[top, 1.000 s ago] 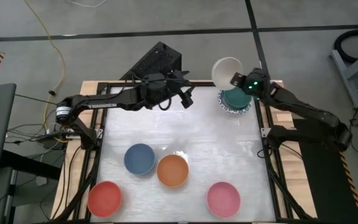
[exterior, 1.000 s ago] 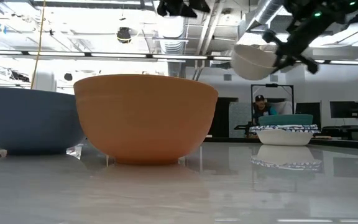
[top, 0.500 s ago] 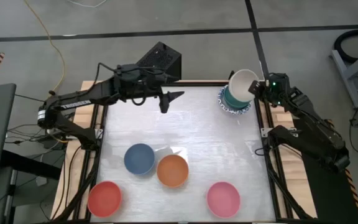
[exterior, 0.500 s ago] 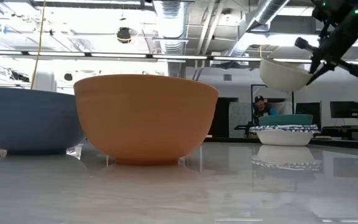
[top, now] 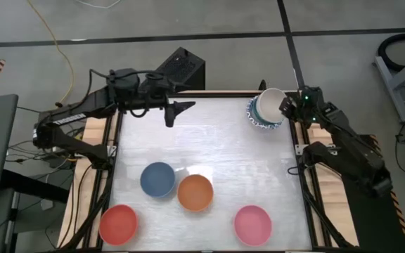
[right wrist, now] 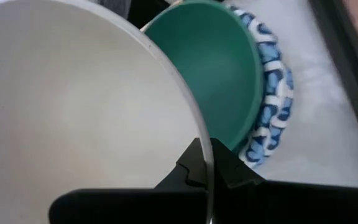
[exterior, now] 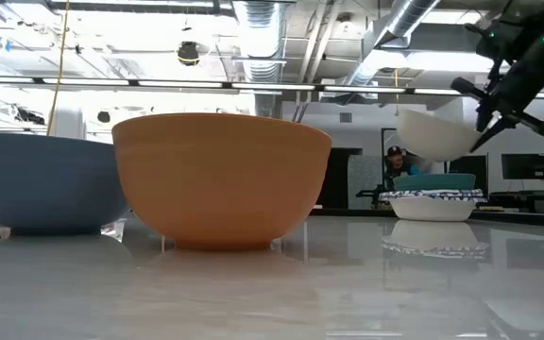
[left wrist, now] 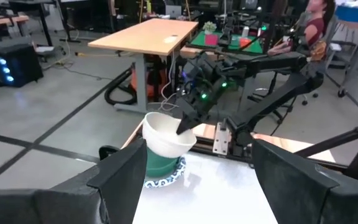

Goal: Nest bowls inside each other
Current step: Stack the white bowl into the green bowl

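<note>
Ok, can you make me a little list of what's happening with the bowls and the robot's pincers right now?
Right pincer: shut on the rim of the cream bowl, holding it in the air
Under it: teal bowl sitting in a blue-patterned bowl at the far right corner
Left pincer: open, holding nothing, over the far left part of the table
Waiting near the front: blue bowl, orange bowl, red bowl, pink bowl
Touching: blue and orange look side by side
</note>
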You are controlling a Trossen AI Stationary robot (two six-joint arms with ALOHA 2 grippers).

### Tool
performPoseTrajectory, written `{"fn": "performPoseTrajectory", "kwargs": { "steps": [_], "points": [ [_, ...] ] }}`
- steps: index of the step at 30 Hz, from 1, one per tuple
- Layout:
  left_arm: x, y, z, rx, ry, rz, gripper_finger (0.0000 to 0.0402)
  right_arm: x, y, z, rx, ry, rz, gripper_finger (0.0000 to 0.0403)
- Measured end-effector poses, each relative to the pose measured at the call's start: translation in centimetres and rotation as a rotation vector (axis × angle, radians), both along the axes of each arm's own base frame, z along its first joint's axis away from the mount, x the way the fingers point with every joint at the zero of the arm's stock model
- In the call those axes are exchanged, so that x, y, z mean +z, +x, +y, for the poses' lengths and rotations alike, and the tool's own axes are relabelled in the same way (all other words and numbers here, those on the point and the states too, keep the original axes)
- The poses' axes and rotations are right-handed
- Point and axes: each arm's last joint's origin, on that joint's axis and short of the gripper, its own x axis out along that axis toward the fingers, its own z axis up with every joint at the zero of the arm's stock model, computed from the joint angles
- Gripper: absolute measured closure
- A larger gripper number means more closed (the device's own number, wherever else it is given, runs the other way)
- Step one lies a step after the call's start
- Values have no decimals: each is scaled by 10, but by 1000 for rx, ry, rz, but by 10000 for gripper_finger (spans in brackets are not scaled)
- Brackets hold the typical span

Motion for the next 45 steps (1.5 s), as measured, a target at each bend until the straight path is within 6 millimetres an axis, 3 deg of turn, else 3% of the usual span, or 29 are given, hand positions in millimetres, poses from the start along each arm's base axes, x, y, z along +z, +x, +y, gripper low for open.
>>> {"fn": "performPoseTrajectory", "kwargs": {
  "steps": [8, 15, 31, 45],
  "points": [
    [9, -16, -4, -2, -4, -29, 124, -1, -8, -3, -21, 21, -35, 397],
    [6, -16, -3, 18, -28, -7, 124, -6, -14, -14, -88, 62, -5, 397],
    [3, -17, -1, 93, -29, 24, 124, -24, -4, -39, -70, 133, 63, 391],
    [1, -17, 0, 152, -32, 47, 124, -21, -6, -40, -88, 73, 109, 259]
  ]
}}
